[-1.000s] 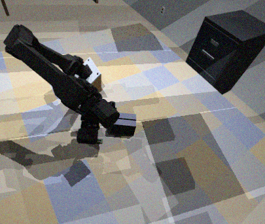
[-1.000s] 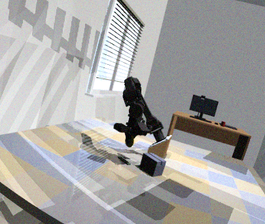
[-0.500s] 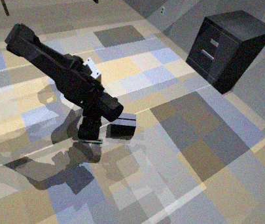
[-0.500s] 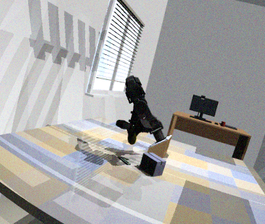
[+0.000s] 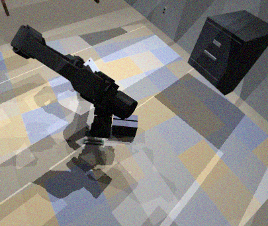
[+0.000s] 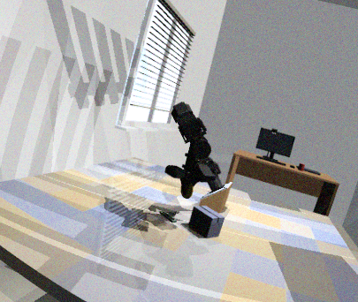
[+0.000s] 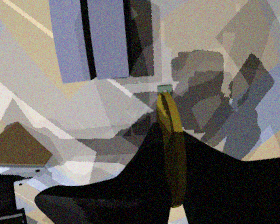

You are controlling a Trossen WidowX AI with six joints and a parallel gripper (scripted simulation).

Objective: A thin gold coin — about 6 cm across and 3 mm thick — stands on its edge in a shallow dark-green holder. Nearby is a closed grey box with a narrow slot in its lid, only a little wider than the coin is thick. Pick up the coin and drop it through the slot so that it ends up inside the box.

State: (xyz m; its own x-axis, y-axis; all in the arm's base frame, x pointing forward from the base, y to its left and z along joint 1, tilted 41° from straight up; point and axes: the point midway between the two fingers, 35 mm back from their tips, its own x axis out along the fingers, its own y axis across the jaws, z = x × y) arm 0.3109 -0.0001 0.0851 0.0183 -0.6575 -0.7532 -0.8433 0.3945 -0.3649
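A patchwork surface [image 5: 198,169] of blue, tan and grey carries the black arm [image 5: 82,78], reaching from the far-left corner toward the middle. Beside its wrist stands the grey box [image 7: 100,25], a dark slot [image 7: 85,22] running along its lid. The claw [image 7: 171,160] is clamped on the gold coin [image 7: 170,122], held edge-on above the surface, near the box but not over the slot.

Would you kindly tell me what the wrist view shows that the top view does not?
Only the wrist view shows the gold coin, edge-on and pinched in the end effector, and the dark slot in the box lid. Only the top view shows the whole arm and a dark filing cabinet. Both show the grey box on the patterned surface.
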